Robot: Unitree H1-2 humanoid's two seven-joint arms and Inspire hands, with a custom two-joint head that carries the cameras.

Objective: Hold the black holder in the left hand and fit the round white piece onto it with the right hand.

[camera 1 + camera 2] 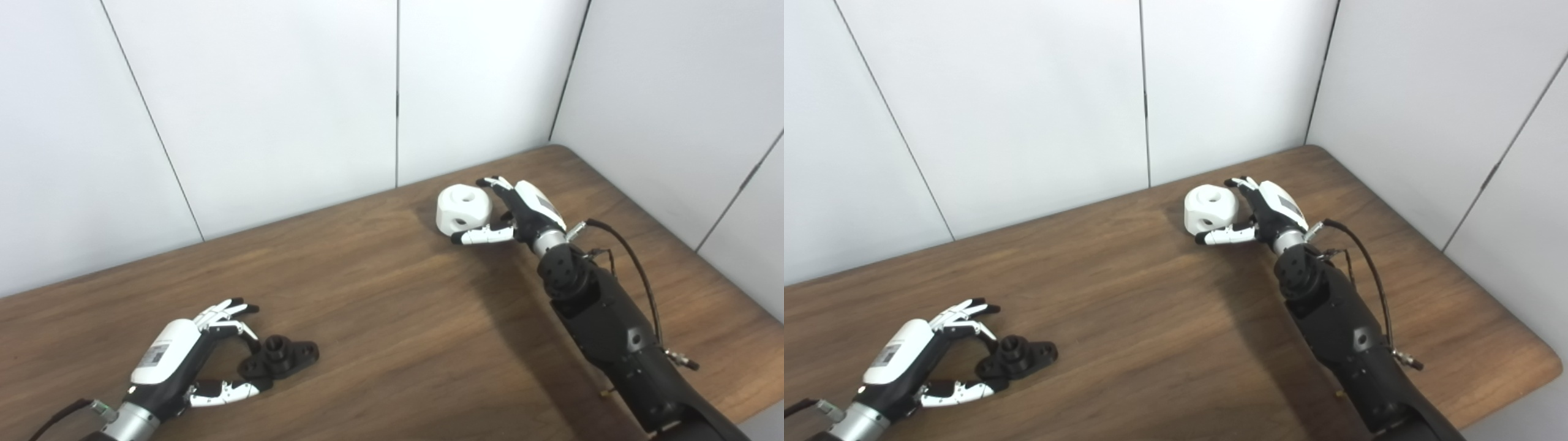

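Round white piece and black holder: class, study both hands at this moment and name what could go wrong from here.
1. The right hand cups the round white piece only from one side, thumb low; closing might push it away along the table rather than grip it.
2. The left hand reaches the black holder at its near end; a pinch there may let it tilt or swivel.
3. The parts lie far apart, so the hole and post could misalign when brought together.

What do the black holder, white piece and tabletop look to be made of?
Black holder: probably moulded or printed plastic, matte, with no metallic glint.
Round white piece: probably plastic too, smooth and matte with soft shading around its round holes.
Table: wood or wood-look laminate, brown grain streaks and a dull sheen; which of the two can't be told.
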